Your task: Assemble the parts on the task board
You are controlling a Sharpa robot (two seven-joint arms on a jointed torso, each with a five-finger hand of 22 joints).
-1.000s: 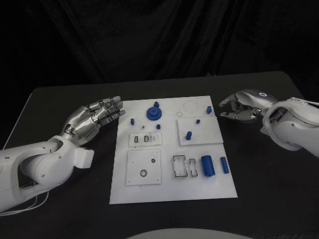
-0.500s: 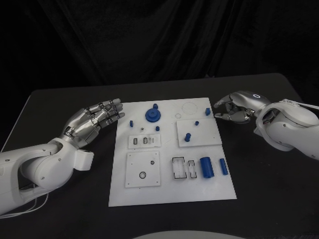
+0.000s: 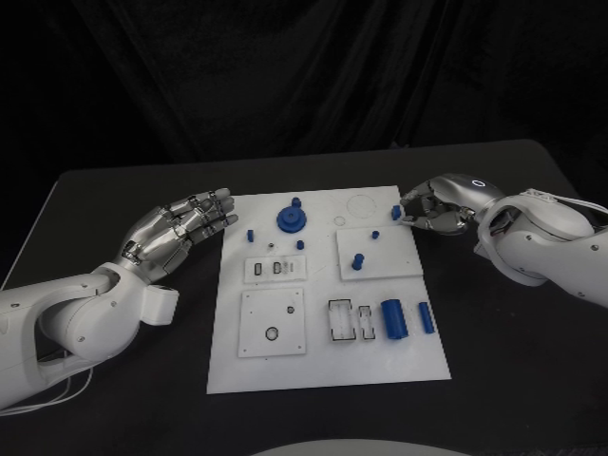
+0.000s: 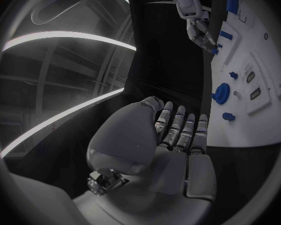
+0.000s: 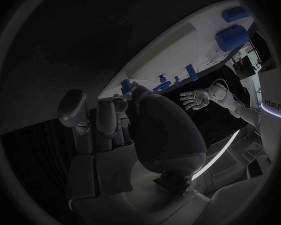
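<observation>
The white task board [image 3: 329, 366] lies in the middle of the table. On it are a blue disc with a knob [image 3: 292, 218], several small blue pegs, a short blue cylinder [image 3: 359, 258] on a raised square plate, and two larger blue cylinders [image 3: 394, 318] lying near the right edge. My left hand [image 3: 180, 228] hovers open beside the board's left edge, fingers stretched out. My right hand [image 3: 434, 204] is at the board's far right edge, fingers curled, its fingertips at a small blue peg [image 3: 397, 211]. Whether the peg is pinched is unclear. The left wrist view shows the right hand [image 4: 200, 30] over that peg [image 4: 213, 50].
Black table [image 3: 523, 361] surrounds the board on all sides, with bare room to the left, right and front. One raised white plate [image 3: 275, 323] and a pair of rectangular slots [image 3: 343, 320] sit on the board's near half.
My right hand has moved left from beside the board until its fingertips reach the small blue peg at the far right edge. The left hand has stayed put.
</observation>
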